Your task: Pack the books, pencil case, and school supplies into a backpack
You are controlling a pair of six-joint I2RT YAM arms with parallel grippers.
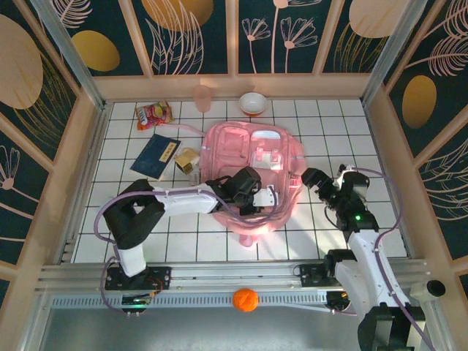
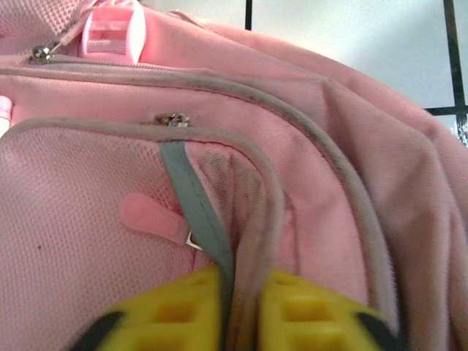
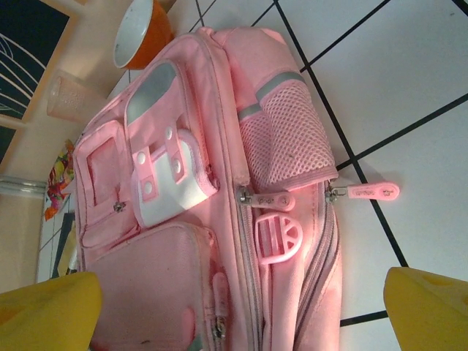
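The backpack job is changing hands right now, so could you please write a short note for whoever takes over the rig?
Left gripper: fingers pinched shut on a grey strip at a pocket edge of the backpack.
Right gripper: open, hovering at the backpack's right side, holding nothing.
The backpack lies flat mid-table; the navy book and the school supplies lie on the tiles to its left.
Done: nothing packed yet.
To do: open the bag, load the book and supplies.
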